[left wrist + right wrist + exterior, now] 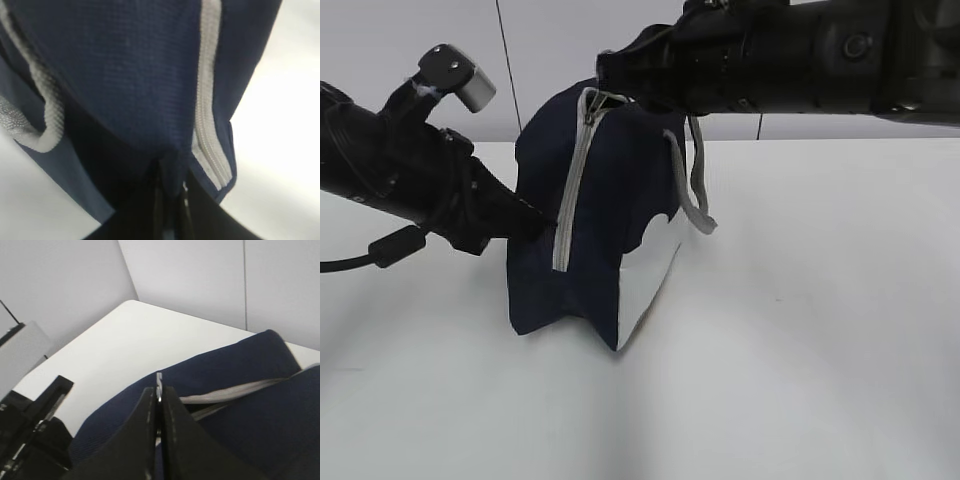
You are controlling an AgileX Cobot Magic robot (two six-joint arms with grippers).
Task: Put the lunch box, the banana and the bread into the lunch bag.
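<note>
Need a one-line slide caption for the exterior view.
Two black grippers work a navy-blue fabric lunch bag on a white table: left gripper pinches its side, right gripper its zipper top.

I am holding my left arm (410, 180) low, reaching in from the left edge of the exterior view at a slight downward slant toward the middle, and the left gripper (167, 195) at its end is showing jaws pressed together, pinching a fold of navy fabric. My right arm (790, 55) is stretching in almost level from the upper right, high above the surface, and the right gripper (159, 405) is keeping its two dark jaws tight against each other, clamped on a small metal piece between them.
</note>
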